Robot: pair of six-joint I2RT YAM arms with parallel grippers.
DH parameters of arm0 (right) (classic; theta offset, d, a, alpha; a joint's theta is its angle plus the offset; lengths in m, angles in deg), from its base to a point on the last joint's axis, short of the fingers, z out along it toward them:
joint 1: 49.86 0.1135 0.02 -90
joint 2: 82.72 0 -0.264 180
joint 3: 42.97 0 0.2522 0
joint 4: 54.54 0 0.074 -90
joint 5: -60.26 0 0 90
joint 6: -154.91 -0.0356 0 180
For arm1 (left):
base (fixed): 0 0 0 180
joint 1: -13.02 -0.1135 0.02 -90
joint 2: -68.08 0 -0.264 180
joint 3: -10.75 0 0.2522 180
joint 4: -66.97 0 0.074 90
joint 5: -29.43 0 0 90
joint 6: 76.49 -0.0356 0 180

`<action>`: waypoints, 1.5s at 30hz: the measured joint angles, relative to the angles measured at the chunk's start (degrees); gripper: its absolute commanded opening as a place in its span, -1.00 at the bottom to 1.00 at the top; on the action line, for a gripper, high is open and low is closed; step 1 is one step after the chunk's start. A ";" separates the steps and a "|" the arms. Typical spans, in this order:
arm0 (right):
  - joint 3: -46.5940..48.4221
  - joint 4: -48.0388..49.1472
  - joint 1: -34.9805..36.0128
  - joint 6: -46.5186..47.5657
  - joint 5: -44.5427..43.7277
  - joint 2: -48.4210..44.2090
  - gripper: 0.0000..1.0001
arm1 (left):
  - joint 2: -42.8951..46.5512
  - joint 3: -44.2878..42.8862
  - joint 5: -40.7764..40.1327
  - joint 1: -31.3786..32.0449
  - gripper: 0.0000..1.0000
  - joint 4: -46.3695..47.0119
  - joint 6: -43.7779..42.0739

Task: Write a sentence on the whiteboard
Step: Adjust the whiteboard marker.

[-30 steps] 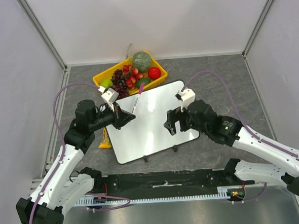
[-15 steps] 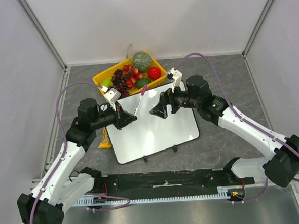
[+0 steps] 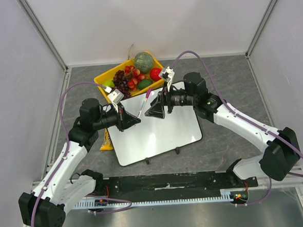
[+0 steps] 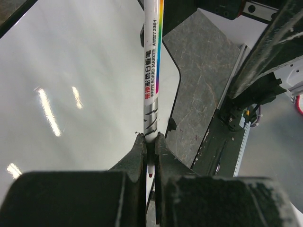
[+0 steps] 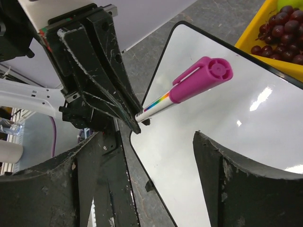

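Note:
The whiteboard point(image 3: 162, 128) lies flat on the grey table; it also shows in the left wrist view point(image 4: 71, 71) and the right wrist view point(image 5: 227, 142). My left gripper point(image 3: 136, 119) is shut on the tail end of a white marker point(image 3: 142, 106) with a rainbow stripe, held above the board's far-left part. In the left wrist view the marker point(image 4: 152, 71) runs up from my left gripper point(image 4: 150, 142). Its magenta cap point(image 5: 203, 78) is on. My right gripper point(image 3: 152, 106) is open and empty, its jaws wide apart just short of the cap point(image 5: 161, 165).
A yellow tray point(image 3: 101, 77) of fruit, with grapes point(image 5: 279, 38), stands just beyond the board's far-left corner. A yellow packet point(image 3: 106, 141) lies left of the board. Two black clips point(image 3: 146, 160) sit on the board's near edge. Walls enclose three sides.
My right arm has swung from the board's right side in towards the middle, up to the marker's cap. My left gripper keeps holding the marker and has barely shifted.

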 measured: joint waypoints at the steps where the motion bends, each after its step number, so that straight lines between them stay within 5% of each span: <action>1: 0.24 0.07 0.02 -0.31 0.24 0.66 0.61 | 0.02 0.00 0.04 -0.02 -0.96 0.02 0.02; 36: -1.01 15.72 0.00 -15.30 10.23 7.02 -0.24 | 1.68 0.00 6.25 -0.04 -0.96 1.70 -0.02; 41: -1.05 15.85 0.02 -15.63 10.43 7.02 -0.50 | 1.68 0.00 7.08 -0.04 -0.96 1.70 -0.04; 45: -1.07 16.22 0.02 -16.11 11.08 7.02 -0.92 | 1.68 0.00 7.13 -0.04 -0.96 1.64 -0.02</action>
